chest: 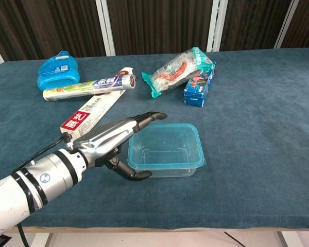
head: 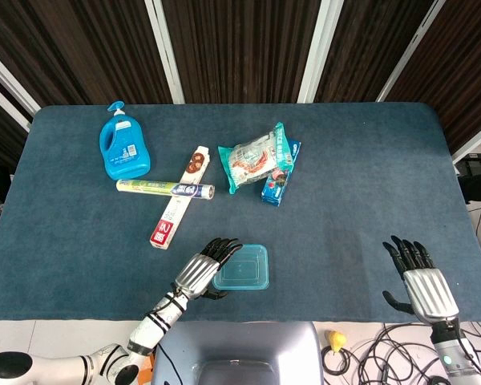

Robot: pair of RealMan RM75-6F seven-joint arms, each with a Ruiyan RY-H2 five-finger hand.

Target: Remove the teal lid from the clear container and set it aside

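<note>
Chest view showed the left hand (chest: 110, 139) with fingers (chest: 149, 117) spread beside the teal-lidded clear container (chest: 166, 150), thumb below its near corner; right hand (head: 421, 285) lay open, well apart.

open cloth right of container (chest: 166, 150) | long boxes (chest: 90, 112) crowd far-left side, snack bag at far middle
</note>
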